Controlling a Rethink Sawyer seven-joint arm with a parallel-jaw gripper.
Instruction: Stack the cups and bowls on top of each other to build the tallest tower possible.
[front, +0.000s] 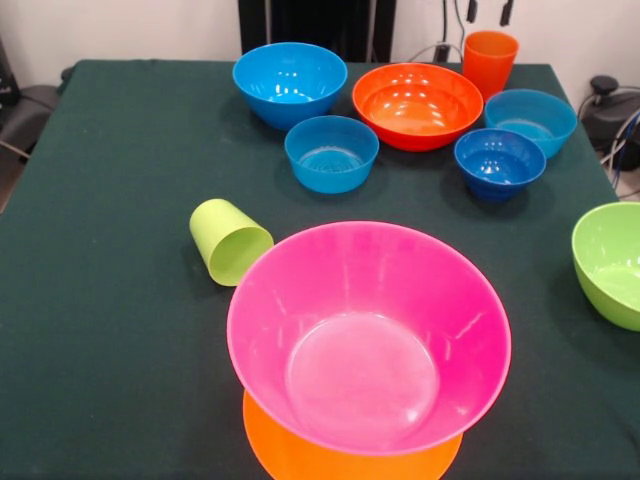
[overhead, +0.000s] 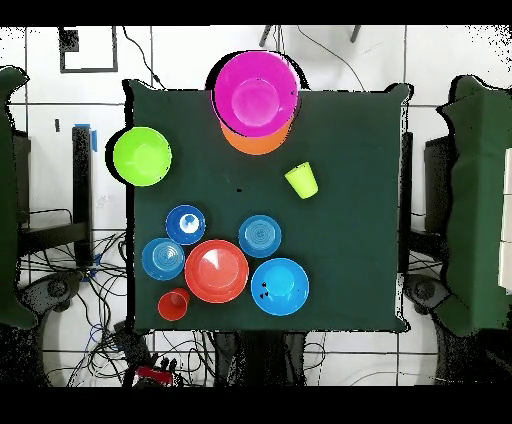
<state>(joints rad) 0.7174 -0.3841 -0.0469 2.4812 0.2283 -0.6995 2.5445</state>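
I see the tower (front: 350, 440) at the bench's (front: 100, 330) edge: a large pink bowl (front: 368, 335) sitting upright on a light-orange bowl (front: 300, 460) that lies upside down as the base, only its orange rim showing under the pink one. The pink bowl is glossy, wide-mouthed and empty. I take it as my landmark.

Just beside the pink bowl lies the lime-green cup (front: 230, 242) on its side, smooth and tapered, its open mouth turned toward the front camera. The lime-green bowl (front: 612, 262) stands upright well apart from the pink bowl, at the bench's side edge, partly cut off in the front view.

The rest stand in a cluster across the bench from the pink bowl. The red-orange bowl (front: 417, 104) is in its middle, shiny and upright. The medium blue bowl (front: 290, 82) is beside it, and a small blue bowl (front: 331, 152) stands between that pair and the pink bowl. Two more small blue bowls, one darker (front: 499, 162) and one lighter (front: 530, 120), touch or nearly touch on the red-orange bowl's other side. The ribbed orange cup (front: 490, 62) stands upright behind them, farthest from the pink bowl.

Both cameras show me the pincer, open and empty.
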